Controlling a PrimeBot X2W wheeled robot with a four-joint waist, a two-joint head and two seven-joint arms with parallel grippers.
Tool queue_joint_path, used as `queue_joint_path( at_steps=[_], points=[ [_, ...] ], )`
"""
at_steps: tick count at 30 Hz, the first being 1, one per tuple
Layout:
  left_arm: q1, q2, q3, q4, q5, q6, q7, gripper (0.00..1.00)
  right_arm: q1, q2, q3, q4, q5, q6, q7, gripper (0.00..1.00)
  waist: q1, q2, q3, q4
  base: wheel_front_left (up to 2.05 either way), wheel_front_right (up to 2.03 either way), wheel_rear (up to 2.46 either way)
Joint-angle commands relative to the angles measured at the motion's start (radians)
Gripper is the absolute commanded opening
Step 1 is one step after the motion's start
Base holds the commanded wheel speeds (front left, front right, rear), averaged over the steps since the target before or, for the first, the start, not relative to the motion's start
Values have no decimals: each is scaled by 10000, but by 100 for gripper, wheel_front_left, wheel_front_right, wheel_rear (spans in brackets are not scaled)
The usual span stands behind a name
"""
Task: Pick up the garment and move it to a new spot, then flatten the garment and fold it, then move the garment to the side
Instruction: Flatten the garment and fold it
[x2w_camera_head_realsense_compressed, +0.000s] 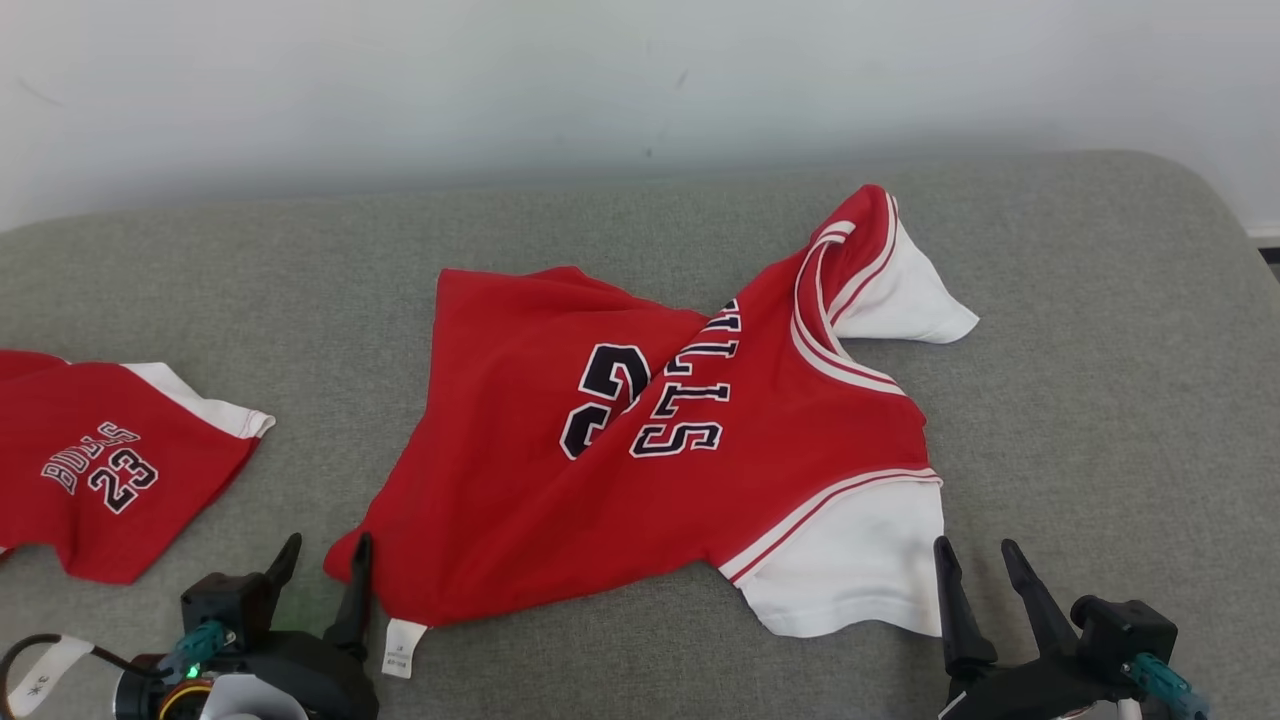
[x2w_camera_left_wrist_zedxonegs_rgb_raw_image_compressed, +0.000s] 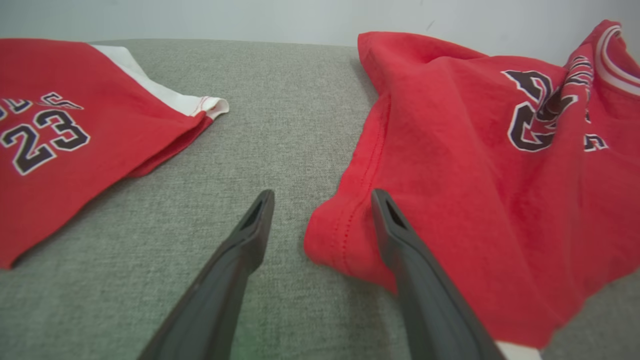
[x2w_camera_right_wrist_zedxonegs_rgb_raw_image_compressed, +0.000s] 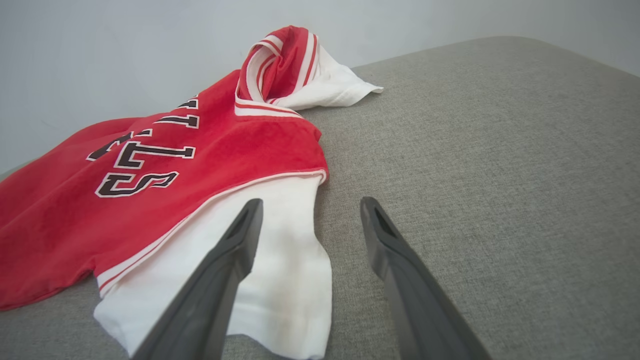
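The garment is a red jersey with white sleeves and dark lettering, lying crumpled across the middle of the grey cushion. Its far sleeve and collar bunch upward at the back right. My left gripper stands open at the jersey's near left hem corner; in the left wrist view one finger lies over the red cloth, the other on the bare cushion. My right gripper is open beside the near white sleeve, one finger over the sleeve's edge and the other above grey fabric. Neither holds cloth.
A second red garment printed with 23 lies at the left edge of the cushion. A pale wall runs behind. The cushion's rounded corner drops off at the far right. A white care tag sticks out from the jersey's near hem.
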Motion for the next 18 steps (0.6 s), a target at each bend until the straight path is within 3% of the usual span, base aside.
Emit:
queue_joint_path(
  at_steps=[1, 4, 7, 9, 11, 12, 13, 14, 15, 18],
  points=[
    [-86, 44, 93, 95, 44, 43, -12, 100, -119, -45, 14, -31, 60, 4, -3, 100, -1, -1, 138, -104, 0, 0, 0],
    [-124, 2, 80, 268, 90, -12, -12, 100, -121, -68, -15, -57, 84, 4, -3, 100, -1, -1, 224, -119, 0, 0, 0],
    [-131, -65, 22, 339, 3, -85, -12, 50, -101, -66, -41, -49, 75, 4, -1, 100, -1, -1, 273, -104, 0, 0, 0],
    [-120, -102, 14, 367, -40, -142, -12, 49, -149, -60, -66, -41, 59, 4, -1, 100, -1, -1, 290, -78, 0, 0, 0],
    [-83, -116, -14, 439, -8, -166, -12, 60, -195, -34, -67, -25, 31, 4, -2, 100, -1, -1, 301, -53, 0, 0, 0],
    [-68, -140, -12, 490, -23, -156, -12, 59, -223, -20, -51, -25, 15, 4, -2, 100, -1, -1, 308, -47, 0, 0, 0],
    [-64, -157, -11, 521, -39, -172, -12, 49, -257, -11, -26, -37, -1, 4, -1, 100, -1, -1, 316, -44, 0, 0, 0],
    [-63, -159, -28, 569, -38, -173, -12, 18, -289, -1, -9, -48, -18, 4, -2, 100, -1, -1, 323, -43, 0, 0, 0],
    [-62, -169, -64, 620, -57, -197, -12, 0, -307, 11, 1, -50, -20, 4, -1, 100, -1, -1, 326, -41, 0, 0, 0],
    [-53, -179, 21, 204, -95, -228, -9, 0, -286, 57, -9, -62, -17, 4, -1, 100, -1, -1, 287, -16, 0, 0, 0]
  ],
)
